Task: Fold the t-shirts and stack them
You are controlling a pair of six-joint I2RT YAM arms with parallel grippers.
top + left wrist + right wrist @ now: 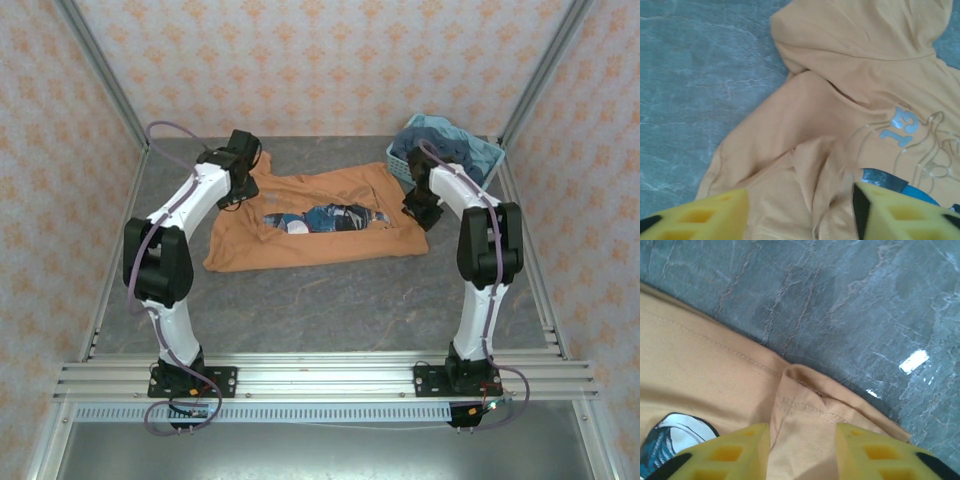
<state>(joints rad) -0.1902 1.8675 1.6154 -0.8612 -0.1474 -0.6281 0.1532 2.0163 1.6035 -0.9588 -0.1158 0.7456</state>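
The orange-tan t-shirt (310, 225) lies spread and rumpled on the grey table, its blue-and-white print (325, 217) facing up. My left gripper (240, 190) hovers over the shirt's far left part and is open. In the left wrist view its yellow pads (700, 217) straddle a creased fold of the shirt (810, 150) beside the pale "13" lettering (902, 126). My right gripper (420, 212) is open over the shirt's right edge, and a turned-over hem corner (805, 405) lies between its pads (730, 455). Dark navy t-shirts (462, 150) sit bunched in the basket.
A light blue lattice basket (403, 157) stands at the back right corner, just behind my right arm. Bare grey table (330, 300) stretches in front of the shirt. Metal frame posts and patterned walls close in the sides and back.
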